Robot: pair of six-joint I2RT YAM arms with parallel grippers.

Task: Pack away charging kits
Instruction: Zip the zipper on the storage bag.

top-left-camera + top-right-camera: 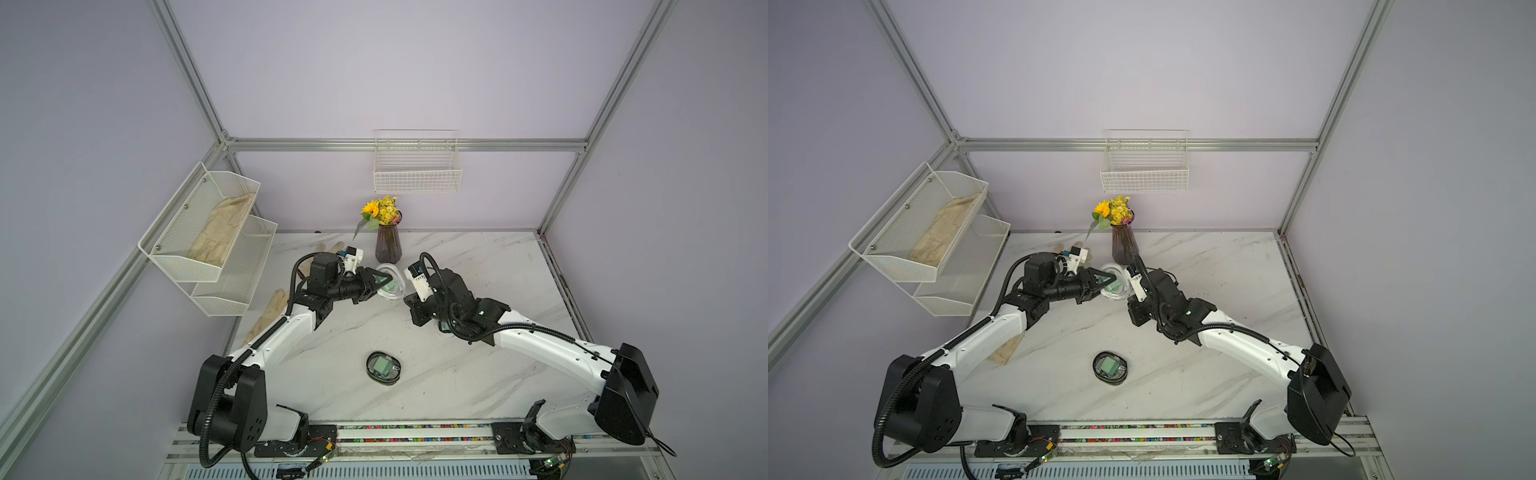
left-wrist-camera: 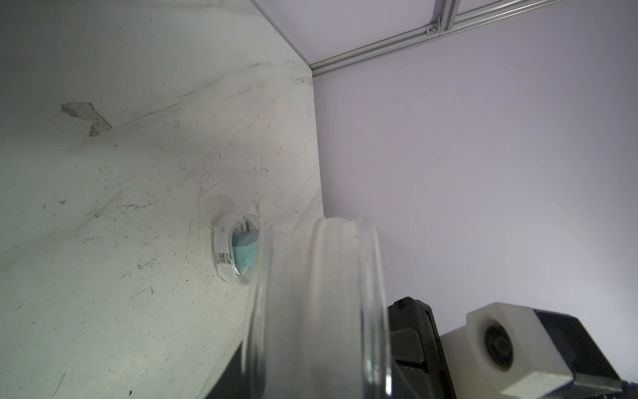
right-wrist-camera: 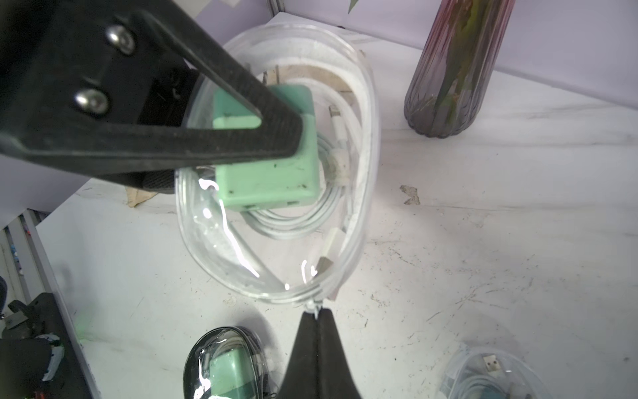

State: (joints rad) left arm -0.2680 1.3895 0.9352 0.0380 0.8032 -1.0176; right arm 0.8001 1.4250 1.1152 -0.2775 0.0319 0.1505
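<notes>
My left gripper is shut on a clear oval case, held off the table in front of the vase. One black finger lies across its face. Inside are a mint-green charger and a coiled white cable. My right gripper is shut, pinching a small tab on that case's rim. A black-rimmed case with a green charger lies on the table towards the front. Another clear case holding a light blue charger lies beneath the right arm.
A dark vase of yellow flowers stands just behind the held case. A white wire basket hangs on the back wall. A two-tier mesh shelf on the left wall holds a cream glove. Another glove lies under the left arm.
</notes>
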